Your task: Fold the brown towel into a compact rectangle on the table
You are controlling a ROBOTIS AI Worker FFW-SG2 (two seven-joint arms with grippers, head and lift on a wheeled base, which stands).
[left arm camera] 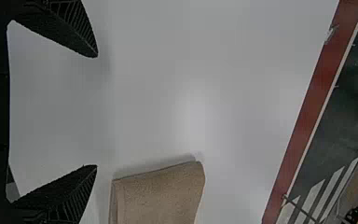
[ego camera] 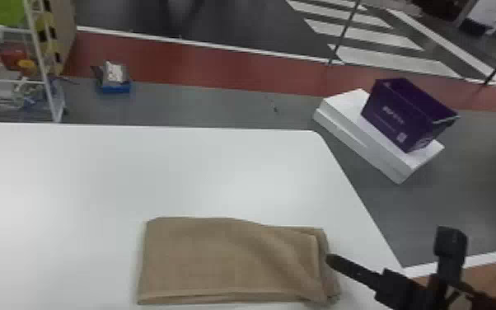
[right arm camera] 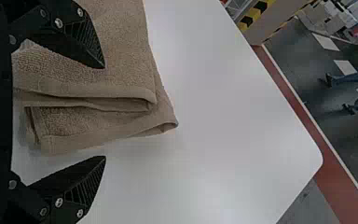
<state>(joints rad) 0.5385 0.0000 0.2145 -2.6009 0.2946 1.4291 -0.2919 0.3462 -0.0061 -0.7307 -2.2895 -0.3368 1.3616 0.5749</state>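
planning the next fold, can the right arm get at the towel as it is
Probably yes: the right pincer stands open by the right end of the towel, and nothing lies on top.

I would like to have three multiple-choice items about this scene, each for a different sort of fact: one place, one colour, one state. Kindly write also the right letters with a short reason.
1. Where does the purple box stand?
A) On a shelf
B) On a white stack
C) In a crate

2. Which colour is the table under the towel?
A) White
B) Green
C) Black

3. How are the fingers of the right gripper?
A) Shut on the towel
B) Shut on nothing
C) Open

Key:
1: B, the head view shows the box resting on the stack, beyond the table's right edge.
2: A, the bare surface around the towel is white.
3: C, the fingertips stand well apart in the right wrist view.
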